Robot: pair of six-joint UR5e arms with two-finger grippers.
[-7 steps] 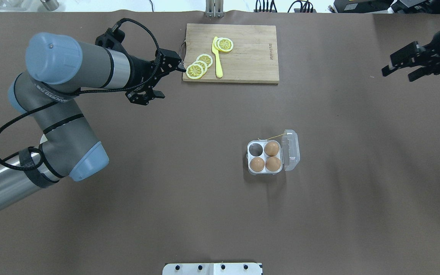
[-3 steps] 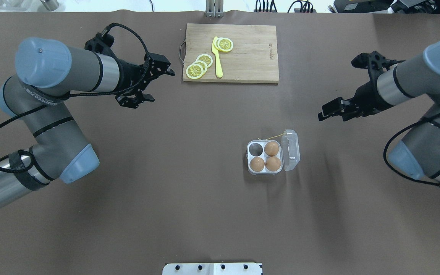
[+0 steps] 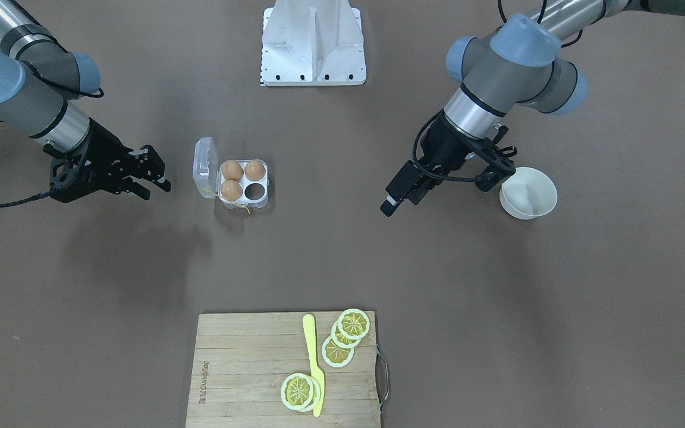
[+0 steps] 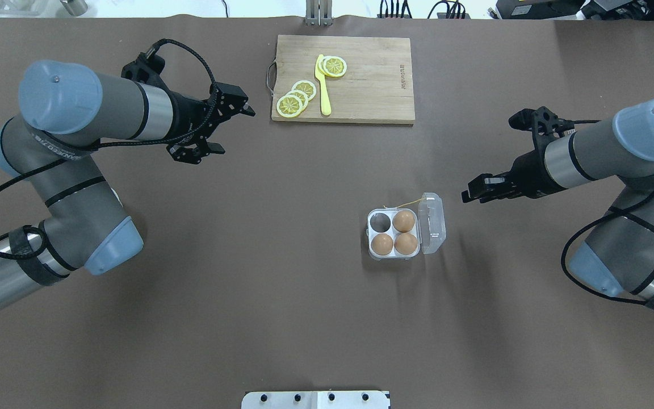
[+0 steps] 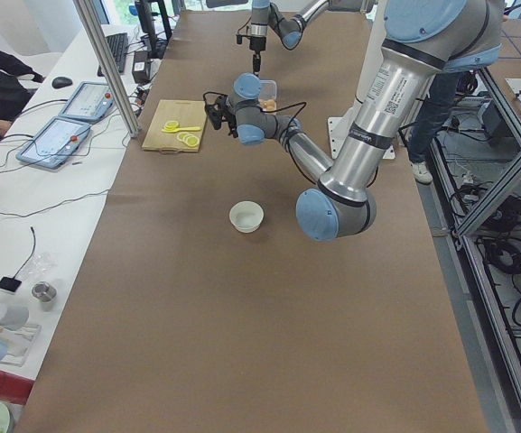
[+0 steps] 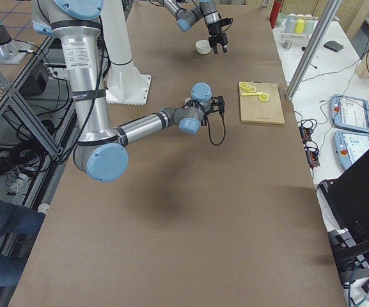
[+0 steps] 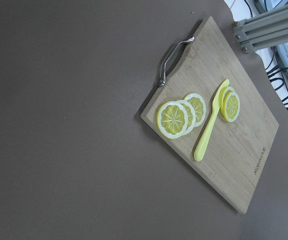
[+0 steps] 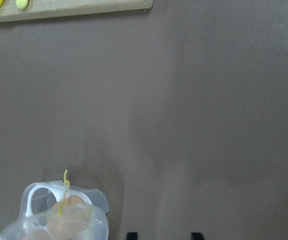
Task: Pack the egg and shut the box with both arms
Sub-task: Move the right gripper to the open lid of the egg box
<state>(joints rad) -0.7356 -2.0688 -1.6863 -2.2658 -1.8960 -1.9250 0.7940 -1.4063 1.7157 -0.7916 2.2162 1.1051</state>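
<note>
Brown table [image 4: 281,295] seen from behind the robot, nearest items first. At the near edge stands a white stand [image 4: 315,399]. Further out, right of centre, lies the box [image 4: 393,233], a clear four-cell carton. Three eggs [image 4: 382,244] sit in its cells, and the fourth cell [image 4: 380,222], at the far left, is bare. The lid [image 4: 434,222] is swung open on the side facing the right arm, and a yellow string [image 4: 403,203] trails from the far edge.

Just beyond the lid and apart from it, the right end effector [image 4: 469,190] hovers above the table. Its fingers are parted to a moderate gap and hold nothing.

At a similar depth on the robot's left, a white bowl [image 3: 530,190] rests on the table; the overhead view hides it under the left arm. The left end effector [image 4: 238,132] hangs farther out, well apart from the box, with its fingers spread wide and holding nothing.

Farthest off lies a wooden cutting board [image 4: 367,85] carrying lemon slices [image 4: 290,105] and a yellow knife [image 4: 323,85].
</note>
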